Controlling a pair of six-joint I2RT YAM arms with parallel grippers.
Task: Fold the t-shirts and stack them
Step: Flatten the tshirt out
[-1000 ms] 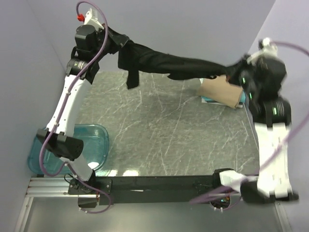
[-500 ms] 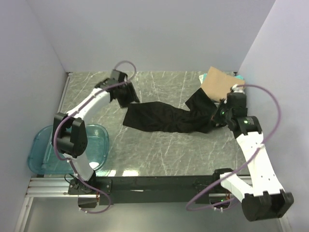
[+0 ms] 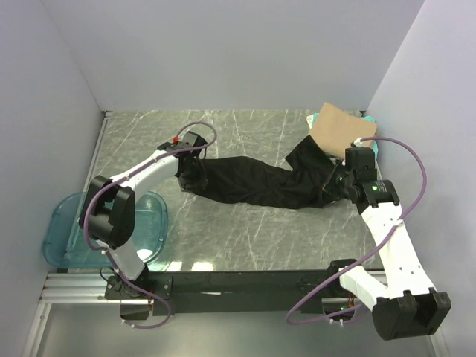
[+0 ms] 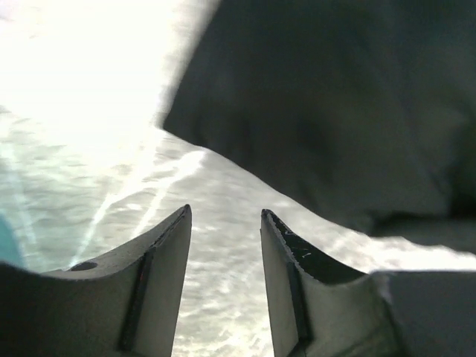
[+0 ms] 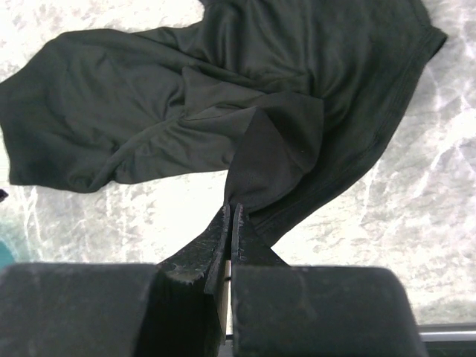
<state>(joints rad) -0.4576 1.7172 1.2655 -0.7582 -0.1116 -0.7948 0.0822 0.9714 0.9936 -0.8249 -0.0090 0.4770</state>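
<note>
**Top external says it all: black tee laid out long, one end pinched**

We're using the blue tub (image 3: 74, 238) as our reference point. The black t-shirt (image 3: 253, 182) lies rumpled on the table (image 3: 245, 238) to the right of the tub, stretched in a long band leading away from it.

Our right gripper (image 3: 336, 182) is at the shirt's end farthest from the tub and is clamped on a fold of it. The right wrist view shows the cloth nipped right at the closed tips. We reckon that anchors this end while the shirt gets flattened.

The left gripper (image 4: 223, 216) sits at the shirt's tub-side end. Its jaws are partly apart with only bare marble between them and the cloth edge just past the tips, so it holds nothing. Our guess is it's lining up a grab on that edge.

Farther from the tub than the right gripper, the tan t-shirt (image 3: 338, 130) sits folded on the teal t-shirt (image 3: 370, 123), which only shows as slivers. That looks like the stack the black one should join.

Count: three shirts (one black, one tan, one teal), two grippers, one tub.
</note>
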